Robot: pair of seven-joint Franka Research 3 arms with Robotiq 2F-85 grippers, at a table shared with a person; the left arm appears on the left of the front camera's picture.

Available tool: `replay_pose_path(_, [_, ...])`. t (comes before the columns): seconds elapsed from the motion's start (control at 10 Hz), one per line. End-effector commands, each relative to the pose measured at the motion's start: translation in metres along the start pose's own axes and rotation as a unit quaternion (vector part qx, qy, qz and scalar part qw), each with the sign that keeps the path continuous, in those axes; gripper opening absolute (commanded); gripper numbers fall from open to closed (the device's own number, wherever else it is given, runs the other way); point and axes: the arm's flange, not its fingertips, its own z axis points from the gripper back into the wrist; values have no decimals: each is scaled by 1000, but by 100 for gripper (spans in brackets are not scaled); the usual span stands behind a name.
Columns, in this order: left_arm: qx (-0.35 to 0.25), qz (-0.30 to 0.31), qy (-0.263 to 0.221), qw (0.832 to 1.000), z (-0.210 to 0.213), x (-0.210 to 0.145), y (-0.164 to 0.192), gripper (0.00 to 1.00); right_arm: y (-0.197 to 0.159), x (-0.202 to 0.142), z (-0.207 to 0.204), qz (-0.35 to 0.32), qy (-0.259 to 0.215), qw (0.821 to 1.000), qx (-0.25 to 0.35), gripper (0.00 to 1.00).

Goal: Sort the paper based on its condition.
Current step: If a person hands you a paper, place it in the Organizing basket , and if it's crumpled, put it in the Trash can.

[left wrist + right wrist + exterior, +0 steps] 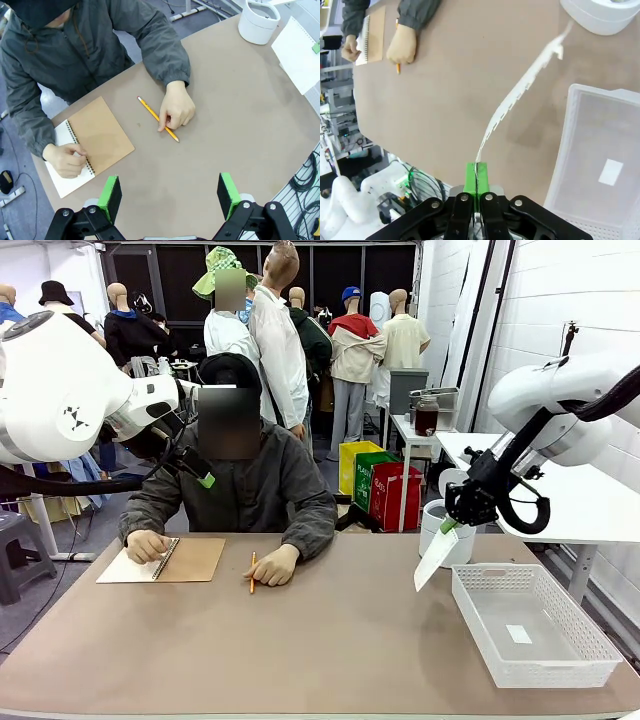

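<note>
My right fingers (476, 172) pinch the paper (435, 558) above the desk (330, 640), left of the basket (590, 660). My left fingers (170, 192) hang spread, grasping nothing.

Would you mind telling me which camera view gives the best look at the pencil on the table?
The left wrist view: the pencil lies in full from above, its middle under the person's fingers. The front view shows it small and foreshortened beside that hand. The right wrist view shows just its two ends, above and below the hand.
</note>
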Motion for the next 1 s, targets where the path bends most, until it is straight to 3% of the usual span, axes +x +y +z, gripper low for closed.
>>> replay_pose_path(0.0, [-1,1,-1,1000,1,1,1,100,-1,0,0,-3,0,1000,0,0])
replay_pose_path(0.4, [-1,1,-1,1000,1,1,1,100,-36,-43,20,29,17,997,-72,0])
replay_pose_path(0.9, [-1,1,-1,1000,1,1,1,100,-72,-75,31,33,-6,994,-101,0])
